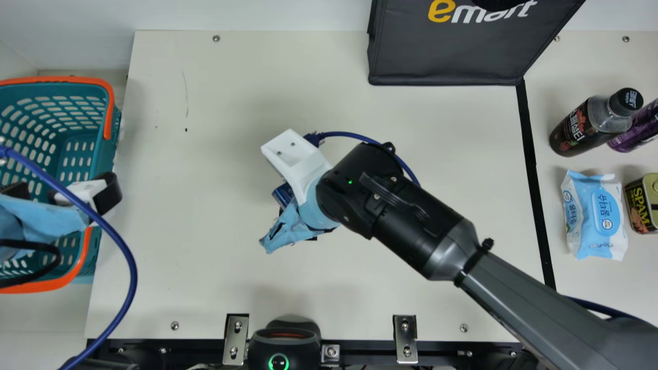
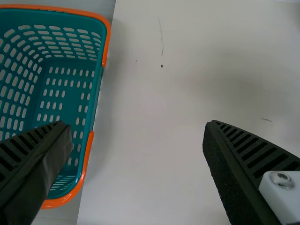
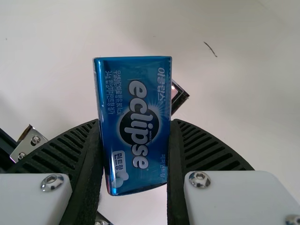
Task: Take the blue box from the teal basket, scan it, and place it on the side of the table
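The cream bench bears a dark bag at its far edge. Black tape runs down its right part. Beyond that, toward the right edge, a dark bottle stands beside a purple container; nearer are a light-blue wipes pack and a tin.

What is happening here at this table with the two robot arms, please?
The right gripper is holding a blue box between its fingers, above the middle of the table. The left gripper is open and empty, over the edge of the teal basket. The box is not yet placed at the side; whether it is already scanned, I cannot tell from these pictures.
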